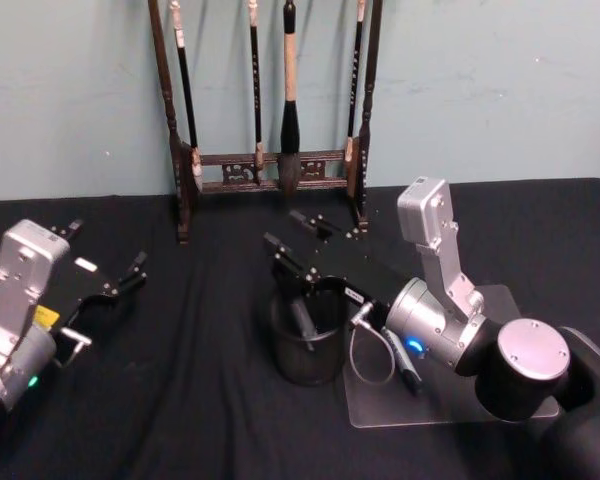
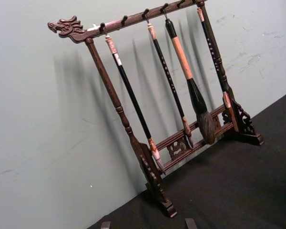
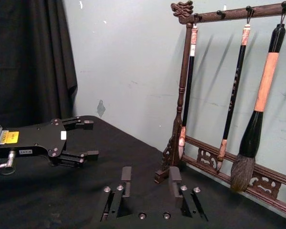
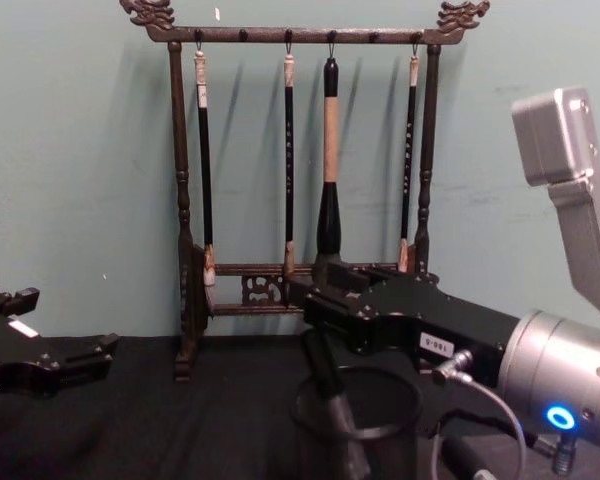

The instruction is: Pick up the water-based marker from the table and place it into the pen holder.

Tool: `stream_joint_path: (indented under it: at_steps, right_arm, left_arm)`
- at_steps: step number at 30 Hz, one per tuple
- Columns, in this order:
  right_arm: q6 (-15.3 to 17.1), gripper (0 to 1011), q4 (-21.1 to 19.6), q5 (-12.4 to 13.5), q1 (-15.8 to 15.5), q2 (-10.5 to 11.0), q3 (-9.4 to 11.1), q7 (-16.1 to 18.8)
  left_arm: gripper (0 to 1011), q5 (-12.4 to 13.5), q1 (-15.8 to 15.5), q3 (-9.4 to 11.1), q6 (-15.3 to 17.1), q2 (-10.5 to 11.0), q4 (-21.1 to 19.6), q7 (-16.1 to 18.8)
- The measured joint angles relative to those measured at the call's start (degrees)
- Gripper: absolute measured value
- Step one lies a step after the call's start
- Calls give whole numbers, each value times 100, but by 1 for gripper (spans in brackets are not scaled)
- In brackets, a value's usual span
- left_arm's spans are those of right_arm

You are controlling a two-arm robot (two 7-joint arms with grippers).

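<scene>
Right claw (image 1: 282,228) is hanging spread above the pen holder (image 1: 305,365) in head view, left claw (image 1: 130,278) idling agape aside; in chest view the water-based marker (image 4: 334,400), probably light, stiff and slick, best pinched mid-barrel, is leaning inside it.

Pale green wall (image 4: 70,150) (lightly scuffed) behind a wooden brush rack (image 4: 177,150).

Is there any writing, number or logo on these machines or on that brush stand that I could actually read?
Nothing can be read for certain.
On the right gripper, a white sticker: a few dark characters, too blurred to read.
On the left gripper, a yellow label and a small white label: print too small to read.
On the brush rack: carved ornament, no writing.
</scene>
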Motion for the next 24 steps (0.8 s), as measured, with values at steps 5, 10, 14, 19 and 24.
stream_joint_path:
  at_steps: [5, 10, 14, 19, 24]
  right_arm:
    - [0, 650, -4, 1, -3, 0, 4, -3]
    - [0, 786, -5, 1, -5, 0, 5, -5]
    - [0, 891, -5, 1, -6, 0, 4, -5]
    - [-1, 1002, -5, 1, -5, 0, 5, -6]
    - [-1, 1002, -5, 1, -5, 0, 4, -6]
  left_arm:
    - [1009, 0, 0, 0, 0, 0, 0, 0]
    - [1009, 0, 0, 0, 0, 0, 0, 0]
    - [1009, 0, 0, 0, 0, 0, 0, 0]
    - [1009, 0, 0, 0, 0, 0, 0, 0]
    - [1009, 0, 0, 0, 0, 0, 0, 0]
